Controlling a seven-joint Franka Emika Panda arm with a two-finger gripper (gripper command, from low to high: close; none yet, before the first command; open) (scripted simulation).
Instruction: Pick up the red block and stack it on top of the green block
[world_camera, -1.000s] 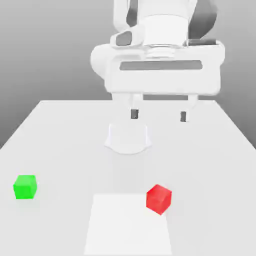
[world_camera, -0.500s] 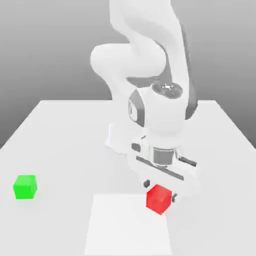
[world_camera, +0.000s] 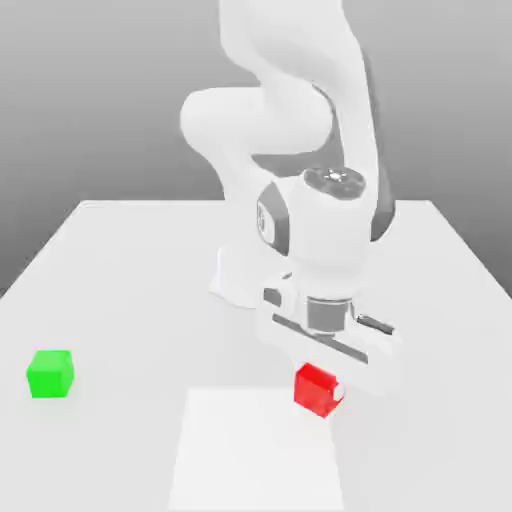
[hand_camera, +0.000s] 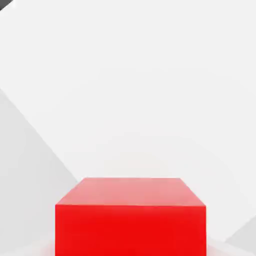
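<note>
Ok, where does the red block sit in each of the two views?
Exterior view: red block low and right of centre, beneath the pincer, at the pale square's far edge.
Hand view: red block close up, low in the middle.
Shared landmark: the white table.

Exterior view: raised, facing arm front-on across table (world_camera: 120, 260). Hand view: very close. Shared: red block (world_camera: 314, 388).
</note>
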